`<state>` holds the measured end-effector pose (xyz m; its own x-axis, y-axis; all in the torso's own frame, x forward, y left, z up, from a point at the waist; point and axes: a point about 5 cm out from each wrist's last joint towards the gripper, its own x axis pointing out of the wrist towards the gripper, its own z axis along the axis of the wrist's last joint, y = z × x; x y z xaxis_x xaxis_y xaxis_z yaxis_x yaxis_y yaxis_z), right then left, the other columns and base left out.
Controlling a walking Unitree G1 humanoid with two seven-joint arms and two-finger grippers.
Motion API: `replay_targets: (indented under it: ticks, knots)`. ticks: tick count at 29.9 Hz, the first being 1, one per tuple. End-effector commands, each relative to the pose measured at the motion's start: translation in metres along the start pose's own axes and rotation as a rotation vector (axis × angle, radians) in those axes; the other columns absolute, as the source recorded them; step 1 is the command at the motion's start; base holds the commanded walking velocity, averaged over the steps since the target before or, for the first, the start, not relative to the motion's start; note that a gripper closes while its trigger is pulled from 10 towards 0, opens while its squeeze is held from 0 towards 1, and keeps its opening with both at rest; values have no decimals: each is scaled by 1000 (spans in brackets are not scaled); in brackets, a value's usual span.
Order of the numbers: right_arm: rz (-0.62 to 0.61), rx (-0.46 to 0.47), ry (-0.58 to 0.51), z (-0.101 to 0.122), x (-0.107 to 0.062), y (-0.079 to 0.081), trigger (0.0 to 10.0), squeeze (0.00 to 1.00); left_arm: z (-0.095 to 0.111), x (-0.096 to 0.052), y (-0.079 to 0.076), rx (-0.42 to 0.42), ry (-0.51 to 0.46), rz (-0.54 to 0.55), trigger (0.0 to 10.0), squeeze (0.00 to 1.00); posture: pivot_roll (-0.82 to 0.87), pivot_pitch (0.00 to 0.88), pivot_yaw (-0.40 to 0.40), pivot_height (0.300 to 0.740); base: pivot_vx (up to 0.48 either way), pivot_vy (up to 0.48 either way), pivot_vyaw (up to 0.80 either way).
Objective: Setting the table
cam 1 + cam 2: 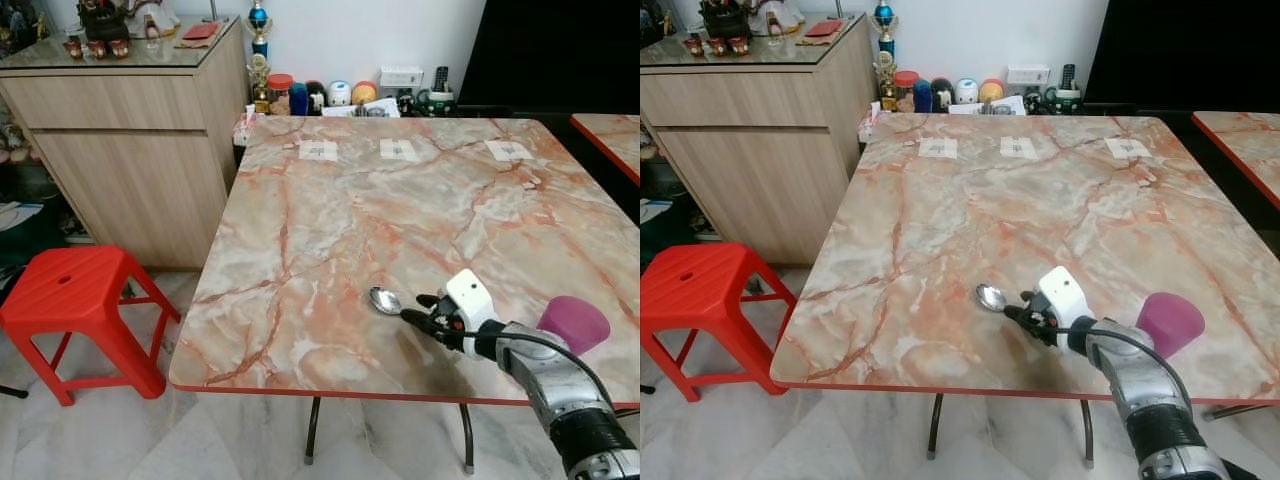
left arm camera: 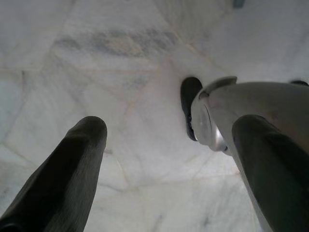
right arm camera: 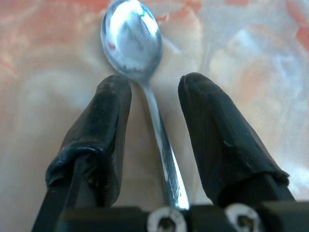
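Note:
A silver spoon lies flat on the marble table, near the front edge, bowl pointing left. My right gripper is low over the spoon's handle. In the right wrist view the handle runs between the two black fingers with a gap on each side, so the right gripper is open. A purple cup stands upside down just right of that arm. My left gripper hangs open over the floor beside the robot's foot.
Three white paper tags lie along the table's far side. Jars and small items crowd the wall behind. A wooden cabinet and a red stool stand to the left. A second table is at the right.

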<state>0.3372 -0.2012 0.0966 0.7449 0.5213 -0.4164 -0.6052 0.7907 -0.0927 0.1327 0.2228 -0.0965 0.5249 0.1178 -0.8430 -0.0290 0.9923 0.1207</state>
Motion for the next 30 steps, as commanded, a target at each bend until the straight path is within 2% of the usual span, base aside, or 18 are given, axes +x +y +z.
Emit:
replay_targets:
  ticks: [1, 16, 30]
  knots:
    - [3, -18, -3, 5, 1, -2, 10000, 0, -8, -2, 0, 14, 32, 0, 10000, 0, 32, 76, 16, 740, 0, 0, 0]
    - [14, -4, 17, -1, 3, -4, 10000, 0, -7, -1, -1, 9, 35, 2, 10000, 0, 41, 85, 17, 740, 0, 0, 0]
    - [4, 31, 18, -6, 10, -1, 10000, 0, -14, -2, -35, 14, 51, -25, 10000, 0, 52, 91, 21, 740, 0, 0, 0]
